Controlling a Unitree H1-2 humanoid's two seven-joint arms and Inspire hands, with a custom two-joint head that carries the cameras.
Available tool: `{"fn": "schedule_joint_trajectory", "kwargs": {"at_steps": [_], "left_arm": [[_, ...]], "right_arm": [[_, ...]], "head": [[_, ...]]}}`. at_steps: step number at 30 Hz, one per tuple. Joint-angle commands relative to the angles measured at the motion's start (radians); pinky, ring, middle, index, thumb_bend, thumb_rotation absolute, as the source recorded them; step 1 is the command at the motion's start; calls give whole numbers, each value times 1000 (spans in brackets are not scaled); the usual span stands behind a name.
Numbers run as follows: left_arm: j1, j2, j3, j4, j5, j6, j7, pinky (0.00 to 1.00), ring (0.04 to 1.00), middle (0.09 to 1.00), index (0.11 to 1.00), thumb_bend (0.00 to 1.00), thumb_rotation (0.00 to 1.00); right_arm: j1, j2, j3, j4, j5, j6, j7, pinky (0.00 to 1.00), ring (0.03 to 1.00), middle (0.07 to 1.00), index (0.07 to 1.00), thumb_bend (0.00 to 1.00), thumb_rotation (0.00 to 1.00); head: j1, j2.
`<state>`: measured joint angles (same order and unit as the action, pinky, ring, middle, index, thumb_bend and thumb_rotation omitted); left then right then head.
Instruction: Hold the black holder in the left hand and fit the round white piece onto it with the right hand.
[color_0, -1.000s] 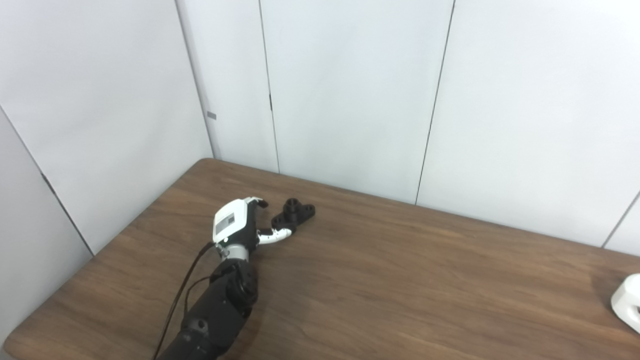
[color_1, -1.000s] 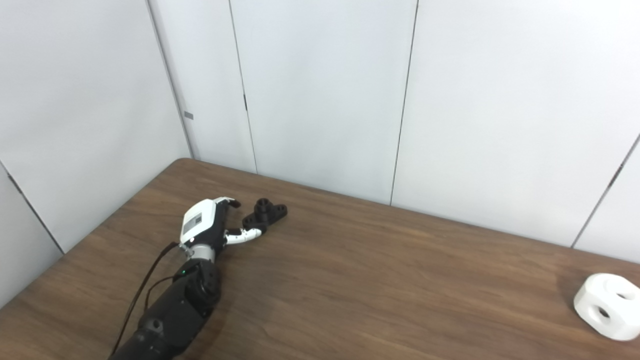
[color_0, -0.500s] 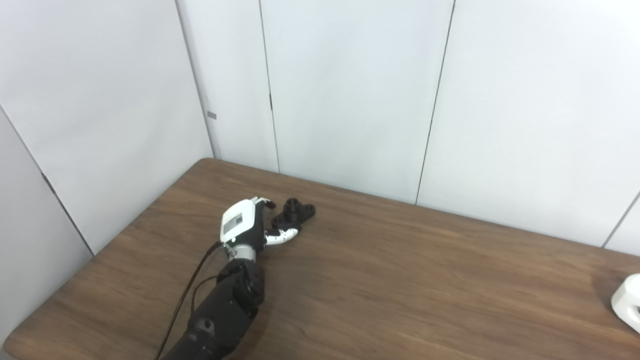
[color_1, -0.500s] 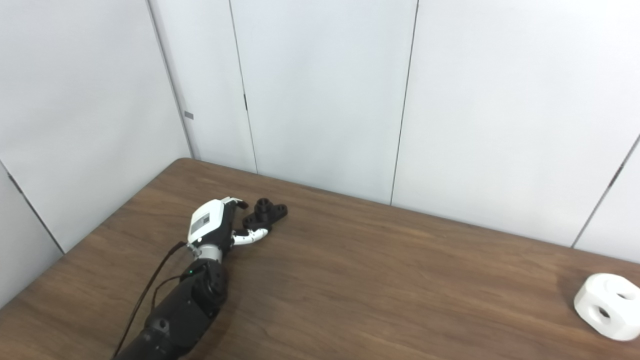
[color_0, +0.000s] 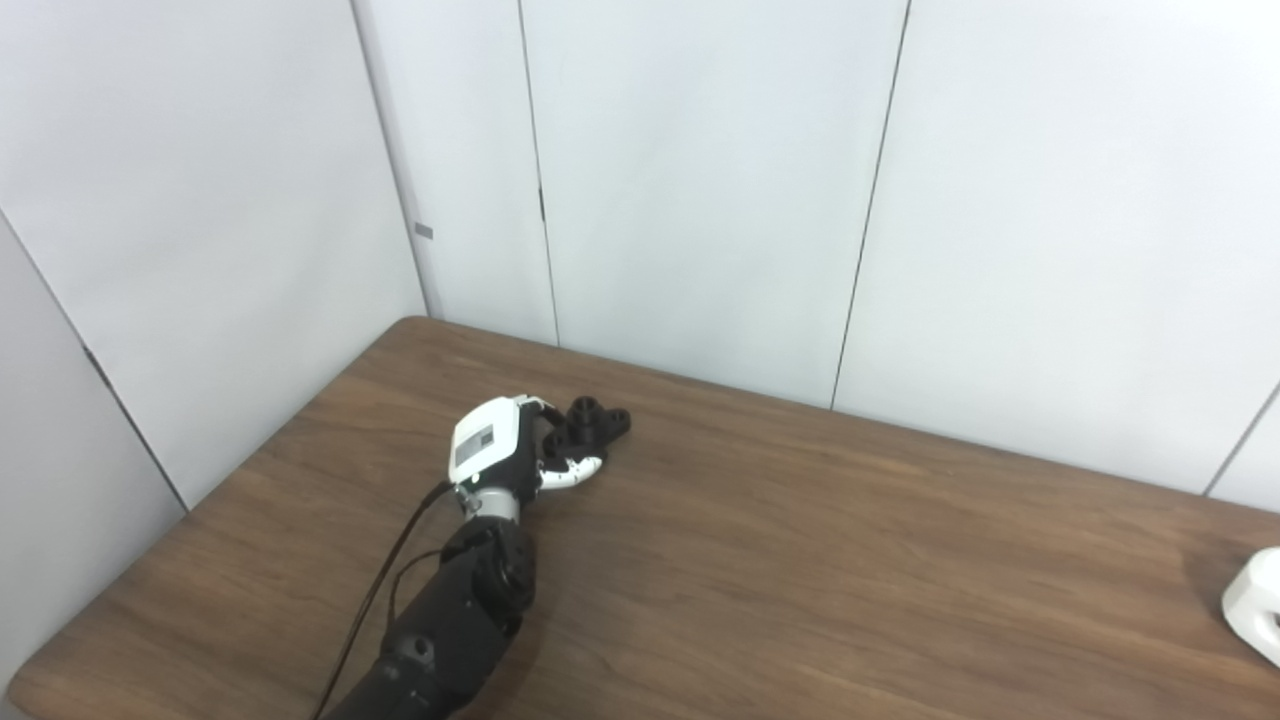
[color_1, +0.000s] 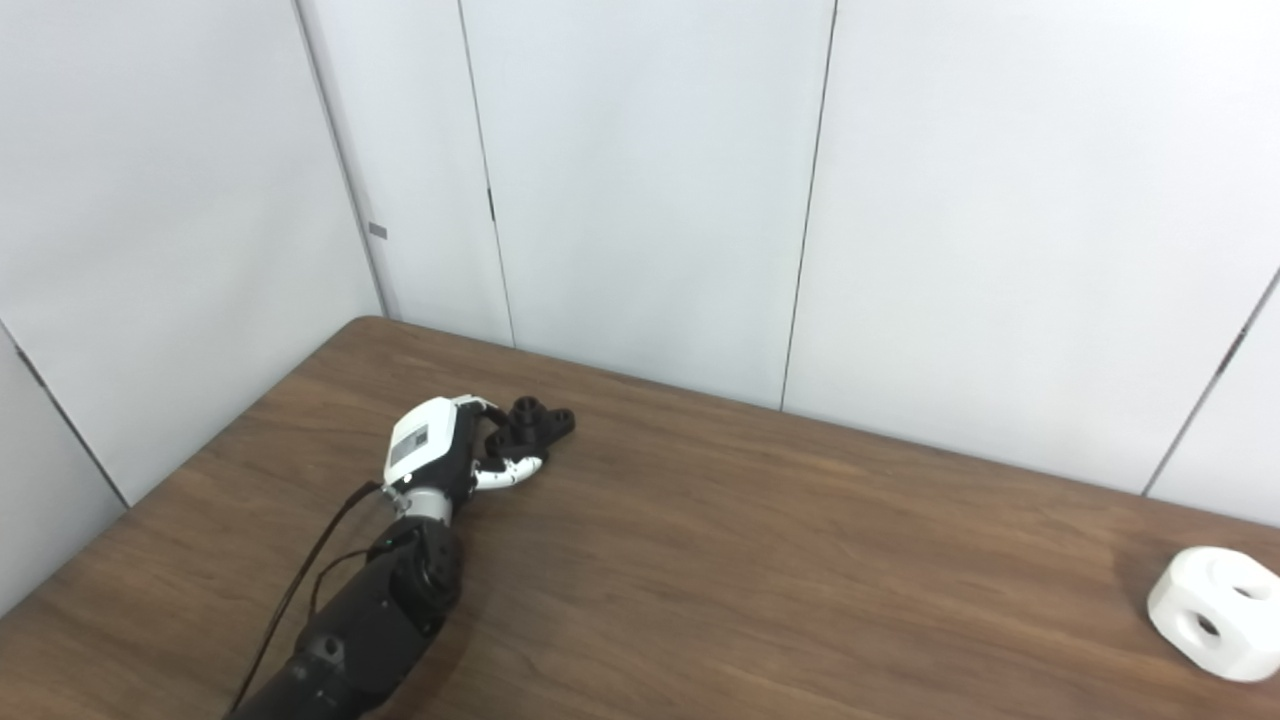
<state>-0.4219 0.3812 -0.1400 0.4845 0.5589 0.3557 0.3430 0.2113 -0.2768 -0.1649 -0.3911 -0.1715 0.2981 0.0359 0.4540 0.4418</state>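
Left hand hides the black holder's near end

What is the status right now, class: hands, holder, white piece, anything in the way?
Left hand curled around black holder's near end. Right hand out of view. White piece far right on table. Nothing between.

On your surface, the holder sits at ten o'clock, near the back edge. Your left hand is touching it from seven o'clock. The round piece lies well apart at four o'clock.
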Motion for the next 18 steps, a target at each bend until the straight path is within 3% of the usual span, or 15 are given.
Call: {"fn": "schedule_joint_trajectory", "kwargs": {"at_steps": [1, 18], "left_arm": [[24, -23, -39, 37, 11, -2, -44, 937, 877, 818, 492, 557, 56], [35, 7, -84, -7, 38, 8, -74, 879, 856, 801, 482, 520, 49]], "right_arm": [[17, -3, -1, -4, -20, 32, -4, 664, 818, 879, 869, 494, 666], [13, 7, -3, -10, -12, 35, -3, 670, 816, 870, 861, 485, 645]], "head": [[-1, 0], [-17, 2]]}}
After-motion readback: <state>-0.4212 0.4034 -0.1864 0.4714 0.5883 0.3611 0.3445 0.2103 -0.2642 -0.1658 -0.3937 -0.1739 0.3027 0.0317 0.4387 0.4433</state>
